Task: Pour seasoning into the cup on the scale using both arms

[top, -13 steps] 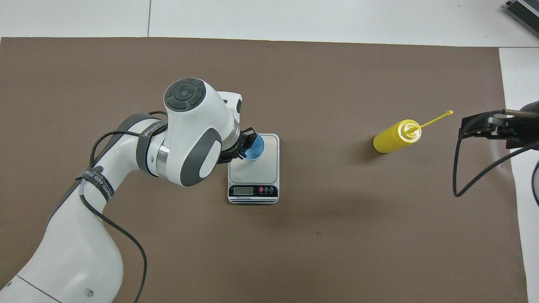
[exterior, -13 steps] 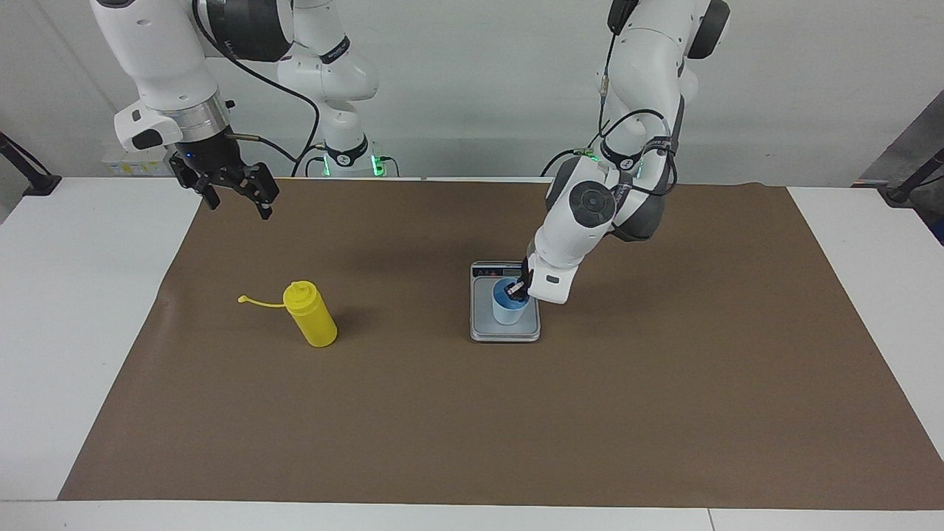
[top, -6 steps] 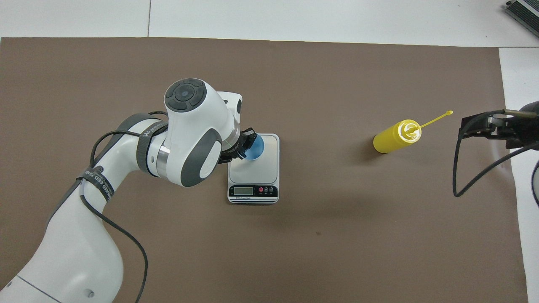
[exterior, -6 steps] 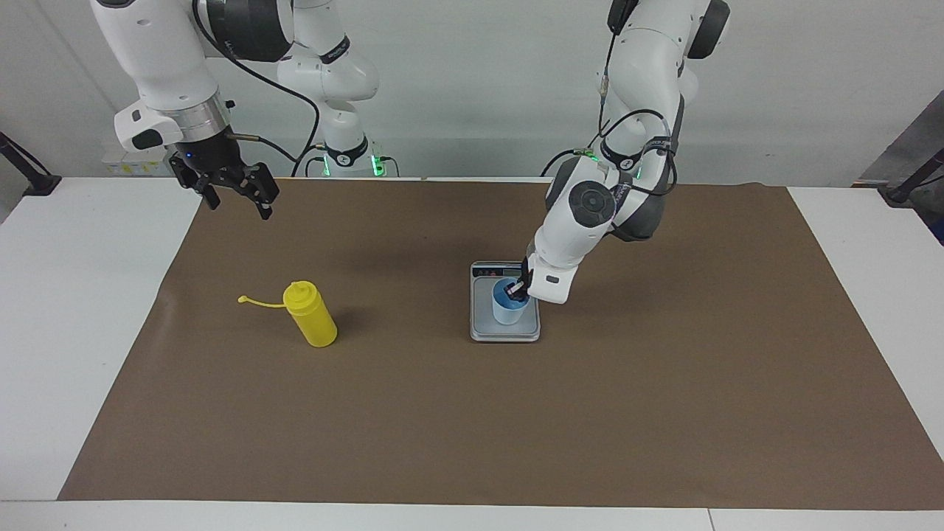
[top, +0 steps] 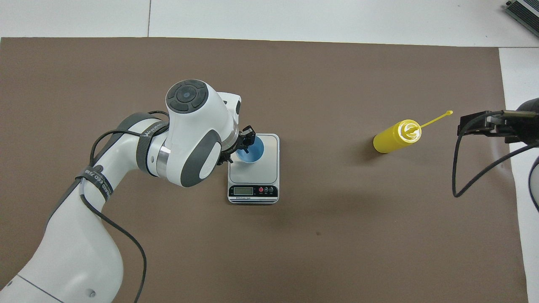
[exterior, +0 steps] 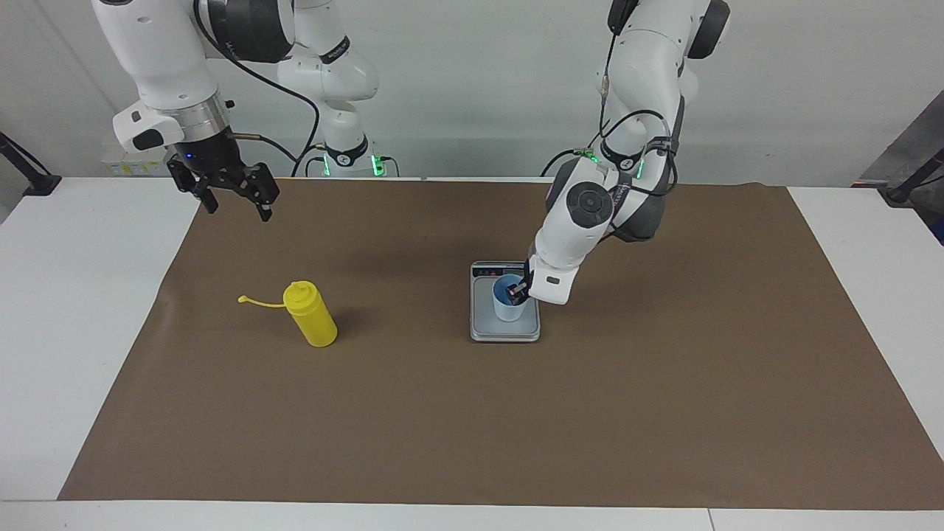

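The light blue cup (exterior: 507,310) (top: 252,152) stands upright on the silver scale (exterior: 505,333) (top: 269,168) in the middle of the brown mat. My left gripper (exterior: 518,292) (top: 244,143) is at the cup's rim on the left arm's side, open, its jaws loosely astride the rim. The yellow seasoning bottle (exterior: 313,318) (top: 396,136) stands upright toward the right arm's end, its tip strap sticking out sideways. My right gripper (exterior: 237,206) (top: 484,124) hangs open and empty, high over the mat's edge at that end.
A brown mat (exterior: 516,428) covers most of the white table (exterior: 74,310). The scale's display strip (top: 252,191) faces the robots. Black cables (top: 457,168) trail from the right arm's wrist.
My left gripper has gone from shut on the cup's rim to open and drawn back a little, so more of the cup's inside shows. The right arm has barely moved.
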